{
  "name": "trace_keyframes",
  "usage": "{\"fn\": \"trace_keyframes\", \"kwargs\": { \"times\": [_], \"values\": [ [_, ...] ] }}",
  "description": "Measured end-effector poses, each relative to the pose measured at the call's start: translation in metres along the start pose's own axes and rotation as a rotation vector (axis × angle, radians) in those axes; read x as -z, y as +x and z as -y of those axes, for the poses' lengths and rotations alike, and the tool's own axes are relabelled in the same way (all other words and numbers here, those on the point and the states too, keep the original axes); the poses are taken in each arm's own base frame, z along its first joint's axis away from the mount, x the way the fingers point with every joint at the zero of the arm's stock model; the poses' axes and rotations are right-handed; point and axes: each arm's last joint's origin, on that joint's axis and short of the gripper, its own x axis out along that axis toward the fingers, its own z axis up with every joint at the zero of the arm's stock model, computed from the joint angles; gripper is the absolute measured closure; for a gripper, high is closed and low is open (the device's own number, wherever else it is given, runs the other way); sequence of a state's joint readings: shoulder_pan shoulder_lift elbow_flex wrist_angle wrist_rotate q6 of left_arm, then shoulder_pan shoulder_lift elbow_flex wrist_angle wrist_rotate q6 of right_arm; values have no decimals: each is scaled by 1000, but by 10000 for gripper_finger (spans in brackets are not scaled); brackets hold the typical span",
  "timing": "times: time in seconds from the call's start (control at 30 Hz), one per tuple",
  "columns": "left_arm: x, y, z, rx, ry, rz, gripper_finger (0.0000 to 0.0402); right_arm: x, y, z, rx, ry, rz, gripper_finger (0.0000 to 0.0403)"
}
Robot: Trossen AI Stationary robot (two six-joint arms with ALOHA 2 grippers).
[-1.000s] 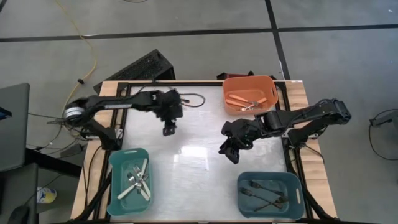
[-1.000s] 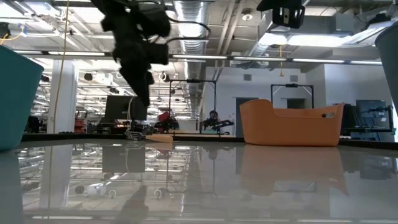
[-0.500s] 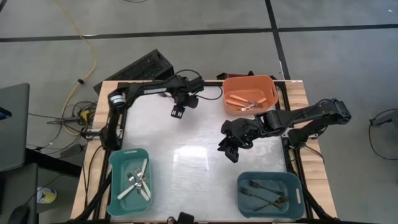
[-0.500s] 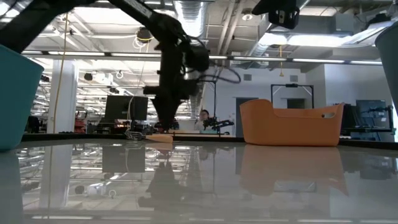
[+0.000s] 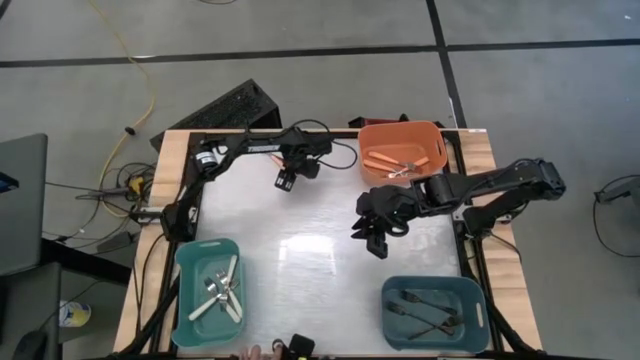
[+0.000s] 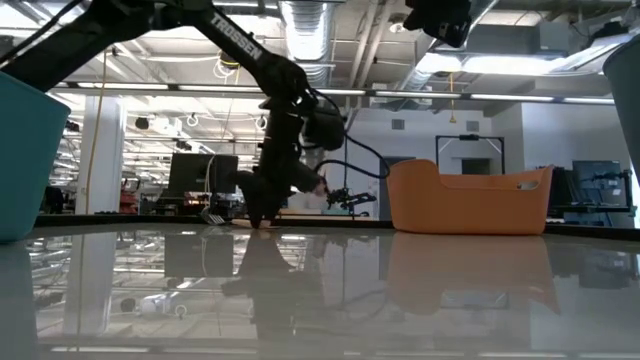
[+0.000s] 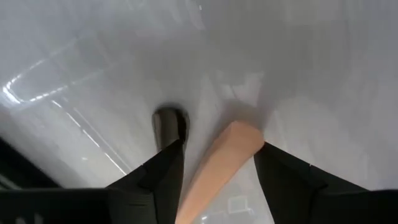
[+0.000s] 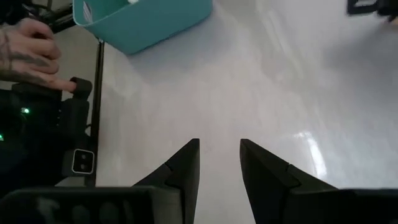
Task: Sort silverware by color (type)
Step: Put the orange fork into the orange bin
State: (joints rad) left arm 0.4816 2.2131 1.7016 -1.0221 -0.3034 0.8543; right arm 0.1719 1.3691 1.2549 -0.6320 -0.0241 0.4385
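Note:
In the left wrist view an orange-handled utensil [image 7: 231, 144] lies between the fingers of my left gripper [image 7: 217, 148]; its metal head is hidden. That gripper [image 5: 284, 183] is low at the far part of the table, left of the orange bin [image 5: 437, 170], with its tips at the tabletop [image 6: 262, 222]. My right gripper [image 5: 372, 243] hovers over the middle right of the table, slightly open [image 8: 219, 144], holding nothing. More orange-handled pieces [image 5: 392, 162] lie in the orange bin. My left gripper has the orange handle [image 7: 239, 140] between its two fingers, which are still part open around it. The fingers come slanting down from above, and the handle's free end sticks out past the fingertips just above the table. The rest of the utensil is hidden behind the fingers.
A teal bin [image 5: 186, 300] with white-handled pieces stands at the near left. A blue-grey bin [image 5: 470, 290] with black-handled pieces stands at the near right. A person's hand [image 8: 28, 53] rests on a device beyond the table's near edge. The glossy table middle [image 5: 310, 255] is bare.
My left gripper has moved from the table's middle toward the far edge and a little right, then sunk until its tips reach the tabletop at the orange handle. My right gripper has stayed about where it was.

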Motion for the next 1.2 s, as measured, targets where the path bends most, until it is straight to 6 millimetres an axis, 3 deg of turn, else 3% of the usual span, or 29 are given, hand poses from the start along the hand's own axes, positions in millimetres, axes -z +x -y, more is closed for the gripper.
{"fn": "trace_keyframes", "kwargs": {
  "times": [0.27,0.5,0.73,0.83,0.93,1.2],
  "values": [
    [0,4,2,6,50,14,235,1,-3,1,4,-53,-11,266],
    [-3,6,9,3,45,3,355,1,-4,1,-4,-79,-16,266],
    [-19,-11,17,-36,5,50,355,2,-4,-1,-29,-50,-25,266],
    [-25,-37,23,-60,-15,131,355,4,-4,-4,-34,-41,-32,266],
    [-17,-70,26,-38,-102,256,355,7,-3,-9,-40,-23,-38,266],
    [48,-204,37,-5,-397,800,355,9,-3,-20,-8,33,6,266]
  ]
}}
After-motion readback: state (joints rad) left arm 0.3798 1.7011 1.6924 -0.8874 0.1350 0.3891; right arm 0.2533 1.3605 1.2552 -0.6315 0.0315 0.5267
